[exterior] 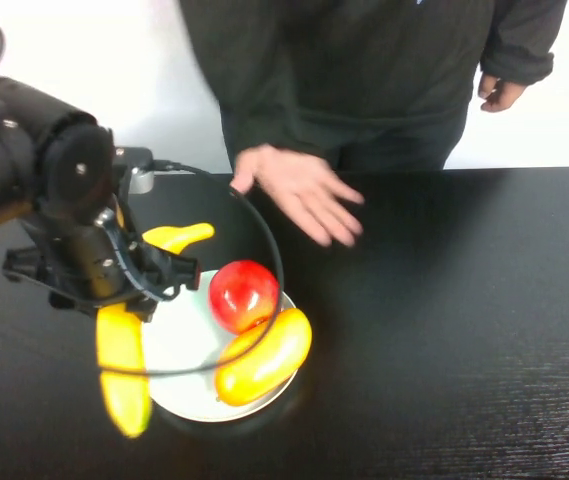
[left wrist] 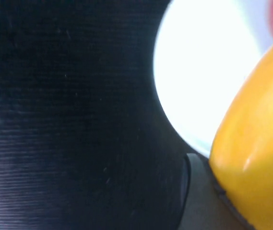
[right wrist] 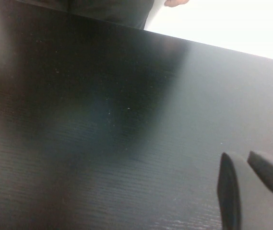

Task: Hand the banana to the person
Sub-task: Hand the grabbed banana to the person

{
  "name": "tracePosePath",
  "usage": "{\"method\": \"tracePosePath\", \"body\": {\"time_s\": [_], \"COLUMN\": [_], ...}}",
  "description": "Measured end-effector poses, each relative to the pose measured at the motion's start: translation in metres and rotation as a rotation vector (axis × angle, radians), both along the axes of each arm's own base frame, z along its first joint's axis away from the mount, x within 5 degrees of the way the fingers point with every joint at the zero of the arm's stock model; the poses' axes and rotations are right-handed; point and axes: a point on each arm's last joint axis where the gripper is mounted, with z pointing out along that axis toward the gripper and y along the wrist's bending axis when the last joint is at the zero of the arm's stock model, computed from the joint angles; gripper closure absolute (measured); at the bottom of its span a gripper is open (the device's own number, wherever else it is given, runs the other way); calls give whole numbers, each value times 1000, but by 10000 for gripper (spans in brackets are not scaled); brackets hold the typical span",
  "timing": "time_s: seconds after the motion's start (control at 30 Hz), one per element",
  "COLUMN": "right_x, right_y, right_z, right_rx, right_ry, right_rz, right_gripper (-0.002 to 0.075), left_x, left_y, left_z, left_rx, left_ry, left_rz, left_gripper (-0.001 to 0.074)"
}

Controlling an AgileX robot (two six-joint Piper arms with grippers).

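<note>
My left gripper point(exterior: 114, 285) is shut on the banana point(exterior: 124, 365) and holds it by its middle at the left rim of the white plate point(exterior: 179, 345). One yellow end sticks out toward the person and the other toward me. In the left wrist view the banana point(left wrist: 256, 143) fills the space beside one grey finger point(left wrist: 196, 196). The person point(exterior: 364, 70) stands behind the table with an open hand point(exterior: 299, 190) held out over the far edge, right of my left arm. My right gripper point(right wrist: 246, 160) hovers over bare black table, empty, out of the high view.
A red apple point(exterior: 243, 293) and a plump orange-yellow oval fruit point(exterior: 264, 357) lie on the plate. A black cable point(exterior: 276, 262) loops over the plate from my left arm. The black table point(exterior: 464, 320) stretches to the right. The person's other hand point(exterior: 499, 92) hangs at their side.
</note>
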Motion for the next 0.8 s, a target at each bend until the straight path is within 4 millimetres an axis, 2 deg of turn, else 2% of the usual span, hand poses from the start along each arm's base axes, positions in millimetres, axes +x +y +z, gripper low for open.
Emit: {"method": "tracePosePath", "body": {"time_s": [0.07, 0.2, 0.37, 0.43, 0.53, 0.63, 0.8], "right_x": [0, 0, 0, 0, 0, 0, 0], "right_y": [0, 0, 0, 0, 0, 0, 0], "right_z": [0, 0, 0, 0, 0, 0, 0], "right_rx": [0, 0, 0, 0, 0, 0, 0], "right_ry": [0, 0, 0, 0, 0, 0, 0], "right_rz": [0, 0, 0, 0, 0, 0, 0], "right_gripper": [735, 735, 735, 735, 735, 735, 735], "left_x": [-12, -22, -12, -3, 17, 35, 60], "left_y": [-2, -11, -28, -35, -51, -68, -99], "left_z": [17, 52, 96, 105, 106, 98, 78], "left_rx": [22, 62, 94, 120, 159, 182, 187], "left_ry": [-15, -57, -199, -235, -255, -255, -285], "left_rz": [-101, -327, -610, -702, -850, -1002, -1118], "left_gripper": [452, 452, 452, 452, 452, 452, 452]}}
